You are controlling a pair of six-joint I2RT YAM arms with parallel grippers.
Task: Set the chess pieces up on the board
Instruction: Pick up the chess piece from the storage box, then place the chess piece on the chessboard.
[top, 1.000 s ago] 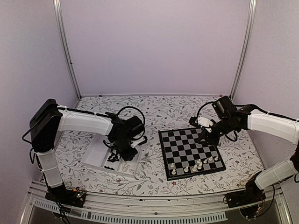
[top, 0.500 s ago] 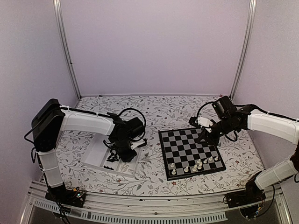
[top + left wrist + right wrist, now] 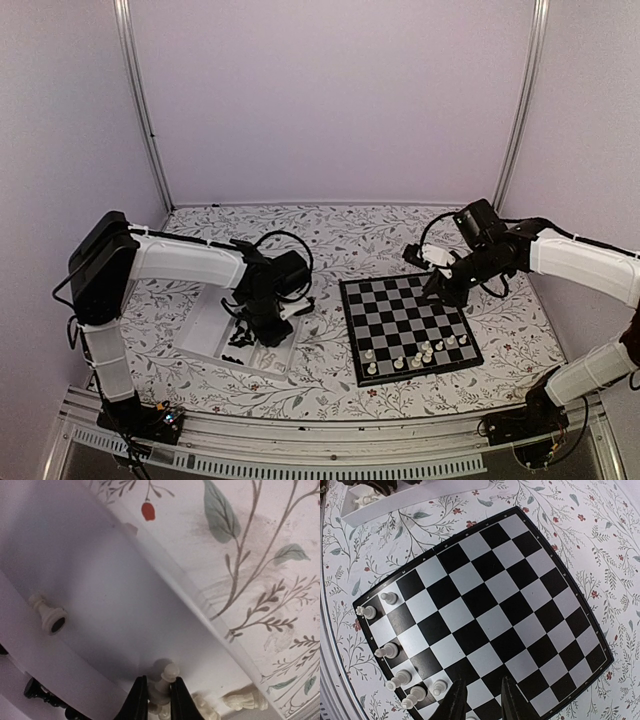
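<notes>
Left wrist view: left end effector [image 3: 158,684] pinches a white pawn [image 3: 170,671] in the tray [image 3: 100,595], crowded by neighbouring pieces [image 3: 241,699]. A shallow grip could drop it. Right end effector [image 3: 481,684] hovers, narrowly parted, over the board [image 3: 485,605].

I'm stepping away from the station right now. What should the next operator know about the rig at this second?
Left gripper: down in the clear tray, shut on a white pawn.
Right gripper: above the far-right part of the board, fingers apart; it holds nothing.
Done: a few white pieces stand along the board's near edge.
Left: more white ones and the black pieces lie in the tray; no black piece is on the board.
</notes>
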